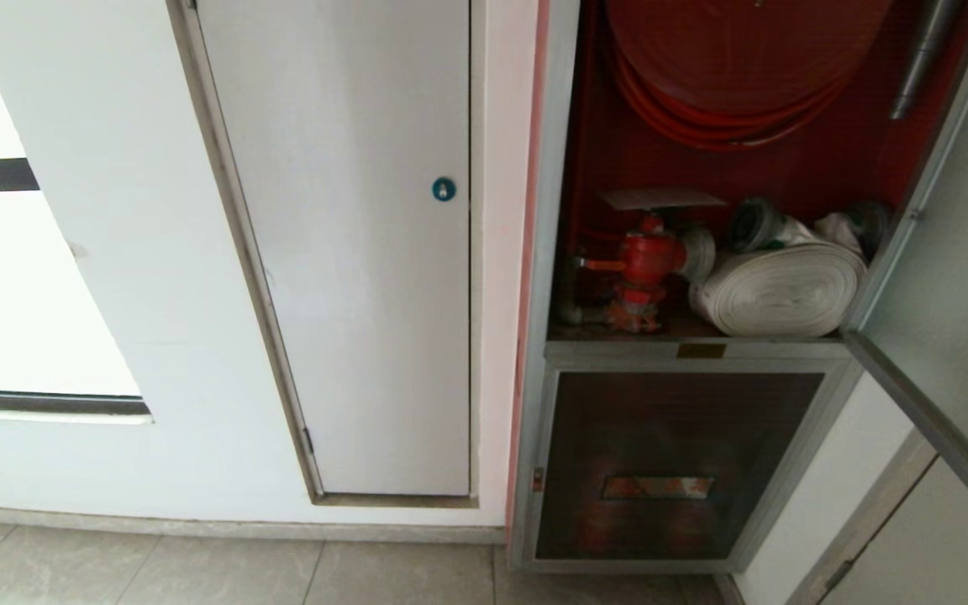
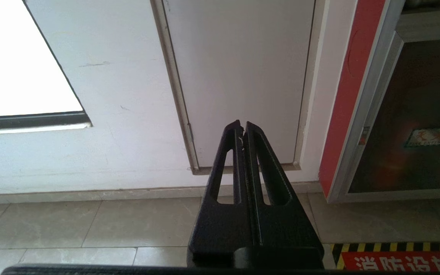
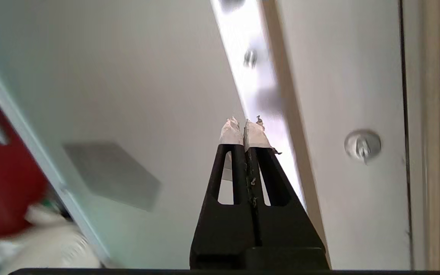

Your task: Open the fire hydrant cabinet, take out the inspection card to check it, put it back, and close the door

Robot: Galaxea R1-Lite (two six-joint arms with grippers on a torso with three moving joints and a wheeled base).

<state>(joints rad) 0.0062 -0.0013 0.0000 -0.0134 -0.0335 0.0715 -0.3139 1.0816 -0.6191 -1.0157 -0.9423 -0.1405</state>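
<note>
Cabinet (image 1: 618, 151) open, door (image 1: 946, 277) swung right.
Card (image 1: 662, 198) lies atop the valve (image 1: 648, 260) inside; right gripper (image 3: 245, 131) clenched empty, seemingly by the door; left gripper (image 2: 242, 128) clenched, low.

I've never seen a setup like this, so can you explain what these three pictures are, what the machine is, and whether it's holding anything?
This is a wheeled robot with two arms. The wide picture comes from its head camera. It shows the fire hydrant cabinet with the door swung open to the right. Inside sit a red valve, a white rolled hose, and the inspection card resting above the valve. The other two pictures come from cameras on its wrists. The left gripper is shut, empty and low, facing a white-grey panel. The right gripper is also shut and empty, in front of the inner side of the open door.
</note>
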